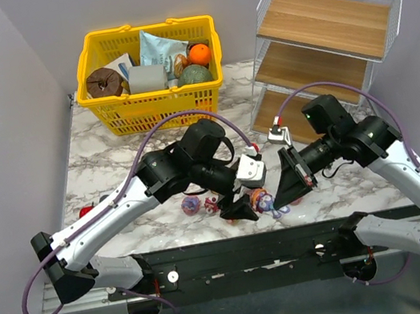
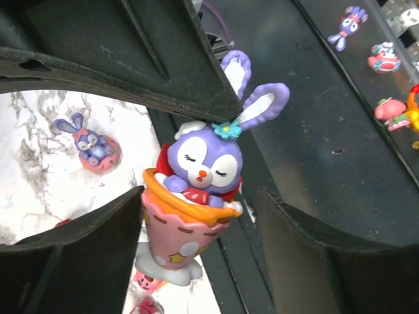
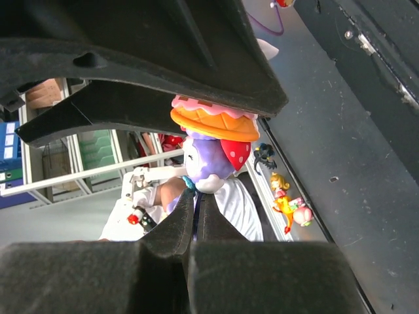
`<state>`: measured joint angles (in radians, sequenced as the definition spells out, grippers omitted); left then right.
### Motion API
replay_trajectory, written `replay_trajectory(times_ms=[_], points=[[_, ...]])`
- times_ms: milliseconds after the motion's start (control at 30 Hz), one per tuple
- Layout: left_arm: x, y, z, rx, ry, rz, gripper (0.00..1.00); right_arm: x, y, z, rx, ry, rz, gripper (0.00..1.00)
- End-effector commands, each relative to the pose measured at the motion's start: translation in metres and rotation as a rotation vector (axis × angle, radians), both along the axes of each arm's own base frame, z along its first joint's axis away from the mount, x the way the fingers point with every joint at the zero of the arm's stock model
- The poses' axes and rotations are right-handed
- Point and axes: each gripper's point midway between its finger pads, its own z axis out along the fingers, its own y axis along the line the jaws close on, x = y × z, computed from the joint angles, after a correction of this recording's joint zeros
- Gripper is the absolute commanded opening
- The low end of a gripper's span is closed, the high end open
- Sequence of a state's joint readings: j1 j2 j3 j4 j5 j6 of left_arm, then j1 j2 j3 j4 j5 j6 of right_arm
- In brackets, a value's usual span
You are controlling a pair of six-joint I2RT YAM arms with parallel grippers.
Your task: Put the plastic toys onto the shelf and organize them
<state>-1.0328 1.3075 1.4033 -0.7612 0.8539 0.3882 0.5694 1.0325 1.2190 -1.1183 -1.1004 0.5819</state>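
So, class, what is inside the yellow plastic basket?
The yellow plastic basket holds a brown ring-shaped block, a pale grey cylinder, a light blue packet, an orange ball and a green ball. Anything beneath them is covered.

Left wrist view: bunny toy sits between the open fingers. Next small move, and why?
Probably close the left gripper on the bunny toy: its fingers flank the pink cone, a gap showing on one side, so they don't grip it yet. The shut right gripper has its tip at the toy's head.
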Motion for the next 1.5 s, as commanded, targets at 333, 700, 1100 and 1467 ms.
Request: replay_trajectory(times_ms=[333,700,1100,1467], points=[[0.012,-0.008,-0.019,0.064,0.014,0.120,0.00,0.020,0.007,0.010,0.000,-0.066,-0.129,0.49],[0.115,-0.014,0.043,-0.443,0.023,0.855,0.00,0.119,-0.022,0.005,-0.084,-0.526,-0.705,0.83],[0.197,0.003,0.046,-0.579,-0.040,1.353,0.00,0.191,-0.042,0.049,-0.212,-1.021,-0.848,0.50],[0.208,-0.002,0.039,-0.570,-0.070,1.405,0.00,0.225,-0.033,0.068,-0.309,-1.177,-0.861,0.50]])
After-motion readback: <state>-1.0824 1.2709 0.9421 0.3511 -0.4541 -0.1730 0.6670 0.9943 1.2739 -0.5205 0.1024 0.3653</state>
